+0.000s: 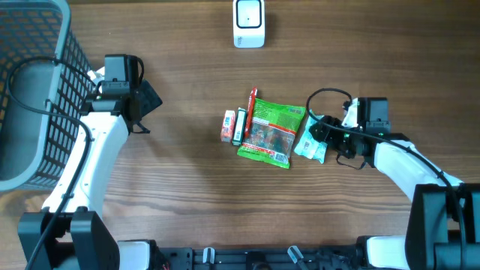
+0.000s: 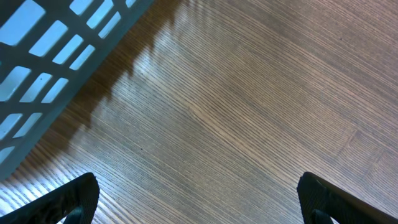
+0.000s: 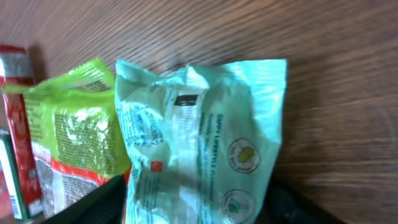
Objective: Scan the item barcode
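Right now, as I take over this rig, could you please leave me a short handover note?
Left gripper: jaws wide open over bare table beside the basket, holding nothing.
Right gripper: jaws either side of the teal pouch, which sits next to the green packet; grip unclear.
Scanner: far edge, no item near it.
Done: pouch reached.
Left: lift the pouch, show its barcode to the scanner.

Overhead view: the grey plastic mesh basket [image 1: 75,90] is cut off by the left and top edges. The white box-shaped scanner [image 1: 248,22] is clipped at the top edge.

Right wrist view: print on the mint-green foil pouch [image 3: 199,143] is blurred, and its lower part leaves the frame. The red packet [image 3: 15,112] is cut by the left edge.

Whether the right gripper [image 1: 316,142] clamps the pouch cannot be determined.
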`<action>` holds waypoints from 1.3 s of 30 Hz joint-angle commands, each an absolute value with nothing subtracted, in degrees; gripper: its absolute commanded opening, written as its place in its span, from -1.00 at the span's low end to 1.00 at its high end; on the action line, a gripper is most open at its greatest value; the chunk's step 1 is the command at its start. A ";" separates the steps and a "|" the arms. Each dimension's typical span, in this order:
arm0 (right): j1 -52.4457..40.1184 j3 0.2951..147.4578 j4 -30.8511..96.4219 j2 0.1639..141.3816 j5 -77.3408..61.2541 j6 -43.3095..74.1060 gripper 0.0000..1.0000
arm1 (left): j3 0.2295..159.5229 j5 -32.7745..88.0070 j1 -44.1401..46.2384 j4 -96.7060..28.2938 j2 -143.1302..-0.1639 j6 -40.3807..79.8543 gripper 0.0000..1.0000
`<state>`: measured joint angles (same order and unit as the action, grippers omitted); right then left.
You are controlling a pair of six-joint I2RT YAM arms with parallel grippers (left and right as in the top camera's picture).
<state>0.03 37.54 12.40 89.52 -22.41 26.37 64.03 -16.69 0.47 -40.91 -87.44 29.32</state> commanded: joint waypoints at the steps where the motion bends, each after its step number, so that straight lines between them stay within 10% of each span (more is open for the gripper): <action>1: -0.14 36.69 12.75 90.76 -21.89 17.72 0.43 | 64.07 -17.61 0.25 -40.77 -87.72 28.73 1.00; 19: -0.14 41.78 11.55 91.00 -20.34 10.50 0.50 | 64.07 -17.61 0.25 -40.80 -87.72 28.73 1.00; 26: -0.03 41.80 9.69 94.67 -20.32 12.51 -0.13 | 64.07 -17.61 0.25 -40.80 -87.72 28.73 1.00; 34: 2.44 41.80 22.09 79.50 -8.43 17.21 -0.42 | 64.07 -17.61 0.25 -40.77 -87.72 28.73 1.00; 39: 2.44 41.78 23.18 76.53 -8.62 16.47 0.29 | 64.07 -17.61 0.25 -40.77 -87.72 28.71 1.00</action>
